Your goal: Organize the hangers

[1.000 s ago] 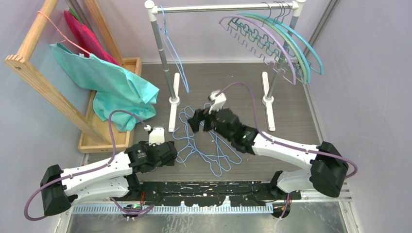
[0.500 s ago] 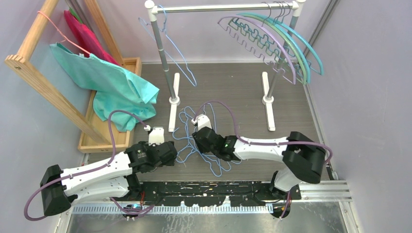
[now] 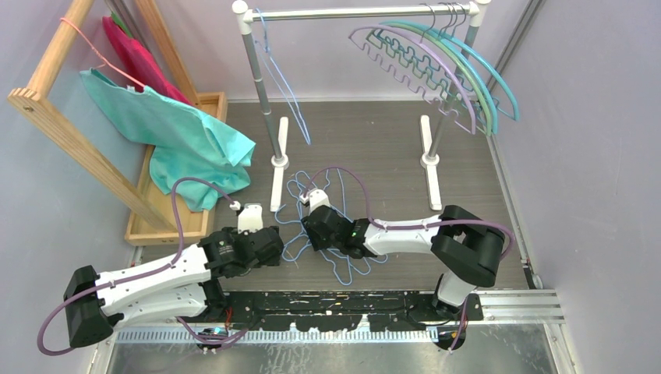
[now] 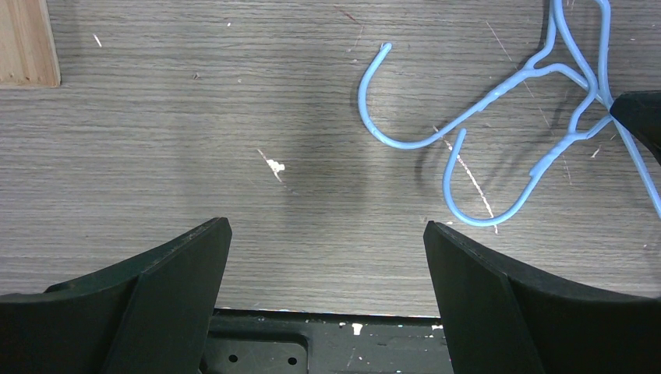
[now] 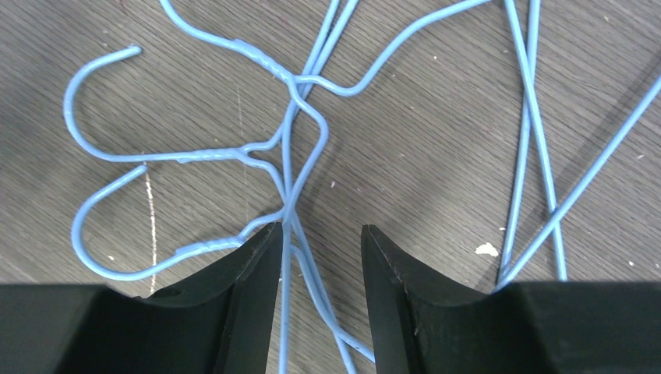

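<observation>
Blue wire mostly: loose pile of hangers (image 3: 355,265) flat on table (image 3: 374,140), between arm bases and rack feet, hooks and shoulders crossed over one another.

Down in that pile with right gripper (image 5: 319,230), jaws drawn halfway in, straddling two or three strands just below a twisted neck (image 5: 292,86). Not pinched yet: clear gap on one side, wires brushing one finger (image 5: 242,280) only. Placed there, probably, for the stiffness near the neck and to leave the hook free for hanging. Risky with several strands in the gap: likely to lift more than one hanger, or to drag the whole tangle.

Off to the side with left gripper (image 4: 327,226), jaws wide apart, holding nothing, low above bare wood, two hooks (image 4: 405,146) just ahead. Apparently parked clear to give room, or ready to pin the pile down.

Up on rail (image 3: 351,13): one blue hanger (image 3: 284,86) near left end, arched hangers (image 3: 436,62) in teal, green and purple bunched at right end. Seemingly sorted by kind, hence left end for the blue ones.

Most of the job ahead: one pick under way, rest of pile on table.
</observation>
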Robot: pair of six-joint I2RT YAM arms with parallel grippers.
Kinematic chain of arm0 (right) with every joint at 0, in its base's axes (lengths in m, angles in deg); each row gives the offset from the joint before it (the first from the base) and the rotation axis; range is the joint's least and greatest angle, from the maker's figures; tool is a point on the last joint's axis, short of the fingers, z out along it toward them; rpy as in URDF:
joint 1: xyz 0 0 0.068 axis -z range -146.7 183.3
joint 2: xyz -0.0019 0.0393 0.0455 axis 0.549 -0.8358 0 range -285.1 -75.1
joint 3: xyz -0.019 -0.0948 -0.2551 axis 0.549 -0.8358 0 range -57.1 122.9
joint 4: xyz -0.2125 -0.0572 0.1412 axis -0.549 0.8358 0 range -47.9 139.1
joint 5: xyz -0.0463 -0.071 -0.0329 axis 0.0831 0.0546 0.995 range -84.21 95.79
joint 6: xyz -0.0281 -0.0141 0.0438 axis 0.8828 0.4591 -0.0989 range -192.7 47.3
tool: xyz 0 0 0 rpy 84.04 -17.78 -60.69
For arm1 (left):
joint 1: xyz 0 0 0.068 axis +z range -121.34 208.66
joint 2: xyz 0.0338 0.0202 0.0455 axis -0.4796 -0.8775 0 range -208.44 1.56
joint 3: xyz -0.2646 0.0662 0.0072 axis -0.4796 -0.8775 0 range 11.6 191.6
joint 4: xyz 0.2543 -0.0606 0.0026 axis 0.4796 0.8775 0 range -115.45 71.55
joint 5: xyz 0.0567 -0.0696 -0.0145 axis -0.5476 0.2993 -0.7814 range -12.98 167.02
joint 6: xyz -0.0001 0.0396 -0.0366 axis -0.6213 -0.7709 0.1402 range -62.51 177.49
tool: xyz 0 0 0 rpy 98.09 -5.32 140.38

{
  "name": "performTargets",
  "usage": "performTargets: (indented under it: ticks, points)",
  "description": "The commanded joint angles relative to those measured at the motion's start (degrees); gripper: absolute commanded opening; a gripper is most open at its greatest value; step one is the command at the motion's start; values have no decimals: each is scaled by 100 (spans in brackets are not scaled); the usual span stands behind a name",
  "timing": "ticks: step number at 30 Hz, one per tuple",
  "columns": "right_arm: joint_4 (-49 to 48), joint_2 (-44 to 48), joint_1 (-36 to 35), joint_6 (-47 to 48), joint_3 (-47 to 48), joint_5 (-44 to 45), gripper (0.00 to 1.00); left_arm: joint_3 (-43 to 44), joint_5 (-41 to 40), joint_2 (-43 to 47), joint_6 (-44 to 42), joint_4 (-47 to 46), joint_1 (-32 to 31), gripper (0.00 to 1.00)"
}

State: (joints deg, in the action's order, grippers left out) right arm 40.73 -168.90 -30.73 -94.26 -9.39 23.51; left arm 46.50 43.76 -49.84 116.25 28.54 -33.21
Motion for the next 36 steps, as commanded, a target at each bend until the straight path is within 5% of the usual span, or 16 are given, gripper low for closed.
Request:
performTargets:
  ticks: [1, 9, 14, 21, 36]
  points:
    - [-423, 117, -13, -129, 200, -115, 47, 74, -95, -25, 36, -40, 17, 98]
    - [-509, -443, -13, -138, 459, -168, 47, 79, -85, -52, 41, -35, 12, 98]
    - [-557, -600, -15, -258, 441, -91, 37, 62, -76, 40, 77, 4, 12, 98]
    - [-507, -111, -13, -318, 234, 140, 2, 61, -67, 68, 78, 7, 17, 98]
    - [349, 2295, 147, -226, -53, 917, 1, 62, -67, 63, 68, 11, 8, 98]
